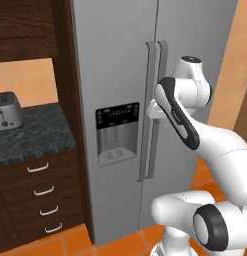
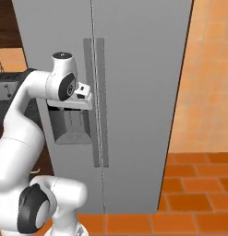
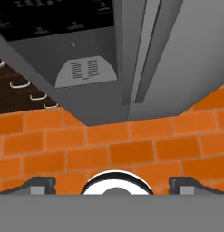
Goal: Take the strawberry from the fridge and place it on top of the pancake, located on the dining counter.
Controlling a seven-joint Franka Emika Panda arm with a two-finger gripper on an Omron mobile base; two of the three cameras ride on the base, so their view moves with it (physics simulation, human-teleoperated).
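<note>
Grey stainless steel fronts the fridge (image 1: 120, 75), and both of its doors stand shut, so the strawberry is not to be seen; you must take it to be inside, behind those doors. Your claw (image 3: 112, 185) is open, its two dark tips spread wide apart with nothing between them and no contact on either. In the hand view it looks steeply down over the orange floor tiles at the foot of the fridge.

The relation that governs your next move is claw to handle. The two long vertical handles (image 2: 99, 101) run along the centre seam, their long axis upright. In the right base view the wrist sits just beside them, on the dispenser side, at about mid-height of the handles; in the left base view it sits right against them. Whether anything touches, the frames do not settle.

Pose: the arm is folded, elbow raised, forearm reaching forward to the door front.

Judgement: the door is not yet opened. You would need to tilt the claw forward and move it to the upright bar before closing on it. The water dispenser (image 1: 116, 134) is close by; keep clear of its panel.
</note>
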